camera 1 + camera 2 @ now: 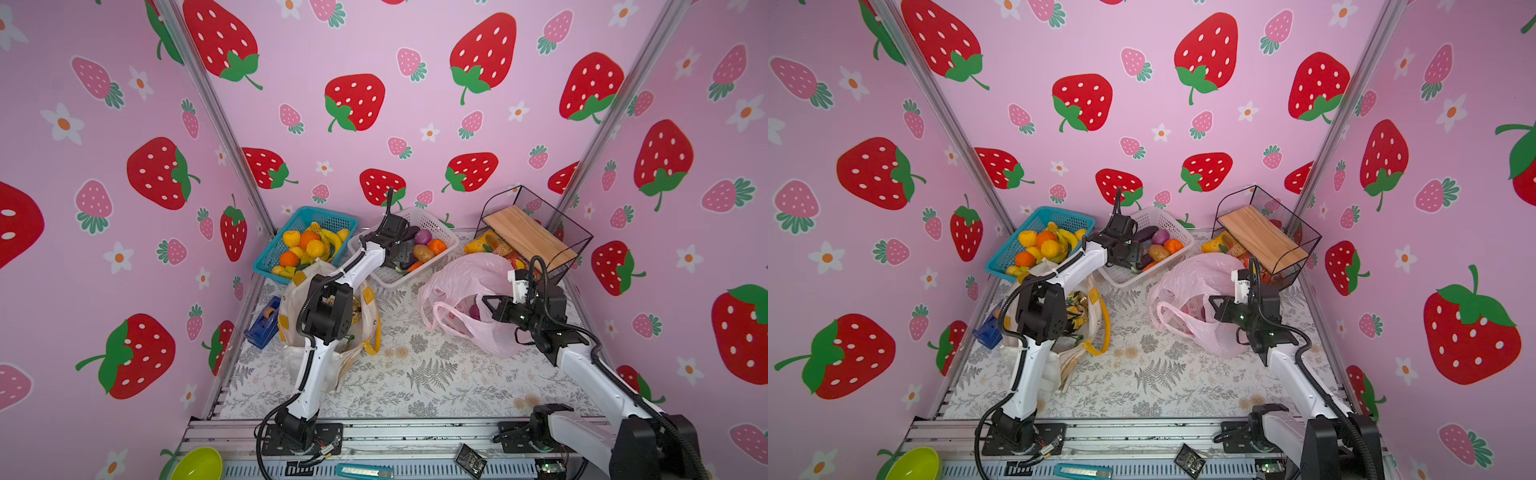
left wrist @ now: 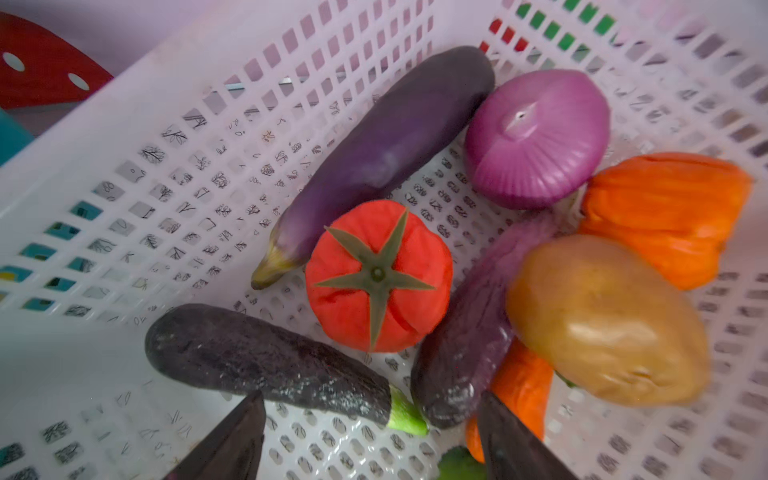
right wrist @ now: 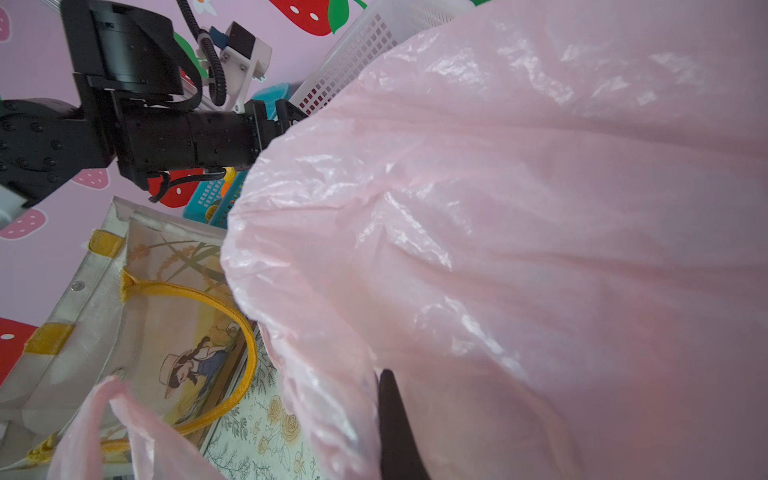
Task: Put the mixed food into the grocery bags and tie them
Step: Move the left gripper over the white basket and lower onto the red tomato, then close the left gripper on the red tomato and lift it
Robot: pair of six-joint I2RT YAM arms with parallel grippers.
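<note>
Tote (image 1: 289, 309) left of plastic bag (image 1: 469, 274), on table (image 1: 415, 374).

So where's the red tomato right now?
The tomato lies in the white basket, right of the blue basket at the back, among eggplants, seen in the left wrist view.

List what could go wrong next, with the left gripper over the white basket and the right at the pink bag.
1. The open left gripper hangs over vegetables packed close in the white basket; closing on the tomato may catch the dark eggplant too, or the round tomato may squirt out.
2. The right gripper pinches only thin film of the pink bag; it could slip or tear, closing the mouth.
</note>
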